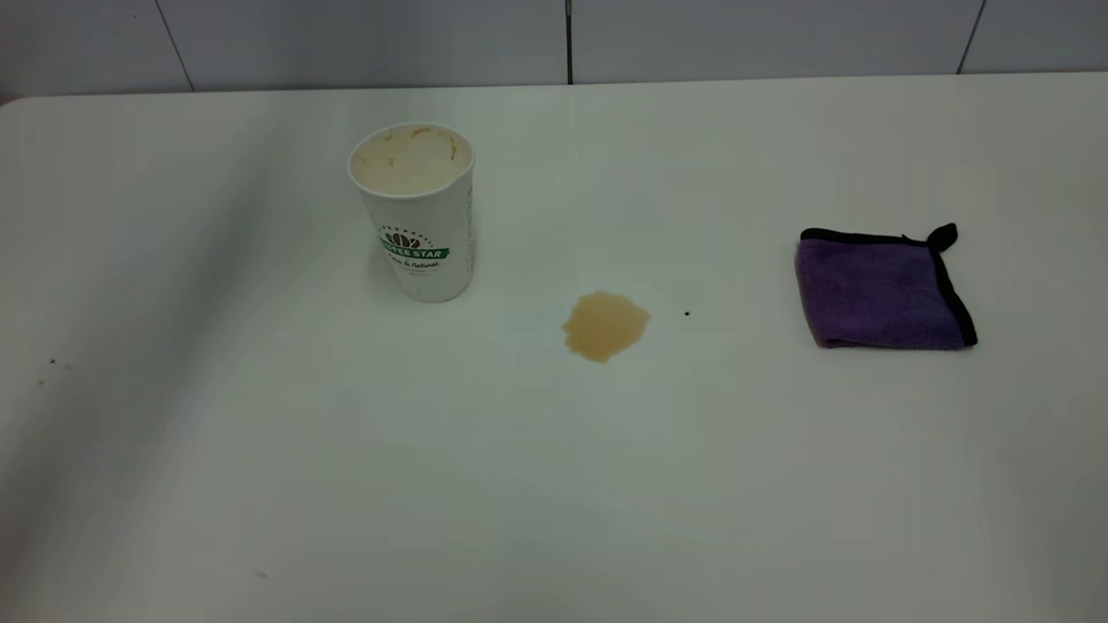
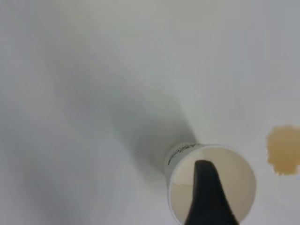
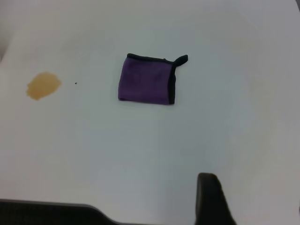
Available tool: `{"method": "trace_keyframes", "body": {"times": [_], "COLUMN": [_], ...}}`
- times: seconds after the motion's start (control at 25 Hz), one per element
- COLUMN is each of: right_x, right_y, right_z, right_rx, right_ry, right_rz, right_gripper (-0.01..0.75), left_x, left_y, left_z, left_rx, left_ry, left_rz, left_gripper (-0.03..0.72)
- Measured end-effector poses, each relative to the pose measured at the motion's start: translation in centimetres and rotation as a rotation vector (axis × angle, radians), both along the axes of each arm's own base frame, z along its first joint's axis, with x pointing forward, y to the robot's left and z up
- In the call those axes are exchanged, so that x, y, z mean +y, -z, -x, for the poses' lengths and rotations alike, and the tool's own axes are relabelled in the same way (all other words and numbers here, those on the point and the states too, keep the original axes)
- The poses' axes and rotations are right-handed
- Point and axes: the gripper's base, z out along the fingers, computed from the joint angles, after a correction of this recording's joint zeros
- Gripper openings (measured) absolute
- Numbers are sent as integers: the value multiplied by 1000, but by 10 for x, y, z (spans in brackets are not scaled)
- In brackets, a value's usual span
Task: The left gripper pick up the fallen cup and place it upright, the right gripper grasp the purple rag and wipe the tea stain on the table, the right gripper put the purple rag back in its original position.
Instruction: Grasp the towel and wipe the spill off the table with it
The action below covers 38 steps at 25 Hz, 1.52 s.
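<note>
white table [image 1: 260, 450] runs to a tiled wall. cup [image 1: 420, 212] stands upright toward the far left edge, tea stain [image 1: 604, 324] mid-table, folded purple rag [image 1: 883, 290] near the right edge. left gripper [image 2: 208, 197] over the cup: open, right gripper [image 3: 213, 199]: cannot tell its spread.

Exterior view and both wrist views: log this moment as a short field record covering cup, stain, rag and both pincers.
cup: paper cup upright on the table, brownish residue inside
stain: tea stain unwiped, apart from the cup, between cup and rag
rag: purple rag folded flat, untouched, on the right arm's side
left pincer: above the cup's mouth; one dark finger visible, open
right pincer: back from the rag; one finger visible, state unclear
step status: cup righted, wiping not begun
</note>
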Motion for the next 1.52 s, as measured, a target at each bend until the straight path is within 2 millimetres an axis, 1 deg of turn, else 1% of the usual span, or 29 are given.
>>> {"method": "trace_keyframes", "body": {"times": [0.08, 0.2, 0.32, 0.4, 0.44, 0.52, 0.6, 0.64, 0.68, 0.76, 0.8, 0.96, 1.12, 1.2, 1.36, 1.48, 1.52], "right_x": [0, 0, 0, 0, 0, 0, 0, 0, 0, 0, 0, 0, 0, 0, 0, 0, 0], "right_y": [0, 0, 0, 0, 0, 0, 0, 0, 0, 0, 0, 0, 0, 0, 0, 0, 0], "right_z": [0, 0, 0, 0, 0, 0, 0, 0, 0, 0, 0, 0, 0, 0, 0, 0, 0], "right_rx": [0, 0, 0, 0, 0, 0, 0, 0, 0, 0, 0, 0, 0, 0, 0, 0, 0], "right_ry": [0, 0, 0, 0, 0, 0, 0, 0, 0, 0, 0, 0, 0, 0, 0, 0, 0], "right_rz": [0, 0, 0, 0, 0, 0, 0, 0, 0, 0, 0, 0, 0, 0, 0, 0, 0], "right_gripper": [480, 480, 480, 480, 480, 480, 480, 480, 480, 480, 480, 480, 480, 480, 480, 480, 480], "left_x": [1, 7, 17, 23, 27, 34, 42, 46, 50, 59, 64, 83, 96, 103, 115, 122, 124], "left_y": [-29, -84, -139, -165, -175, -188, -192, -188, -190, -179, -177, -147, -103, -76, -32, -7, -2], "left_z": [9, 30, 58, 79, 91, 114, 142, 153, 167, 192, 206, 255, 300, 321, 363, 387, 393], "left_rx": [-52, -155, -266, -310, -321, -322, -299, -274, -269, -225, -220, -142, -30, 39, 119, 132, 117], "left_ry": [-11, -35, -67, -76, -78, -80, -76, -70, -69, -67, -67, -72, -64, -60, -55, -72, -79], "left_rz": [21, 53, 81, 96, 101, 100, 89, 76, 69, 36, 20, -51, -96, -118, -145, -145, -138], "left_gripper": [512, 514, 513, 513, 513, 513, 513, 513, 513, 513, 513, 513, 513, 513, 513, 513, 513]}}
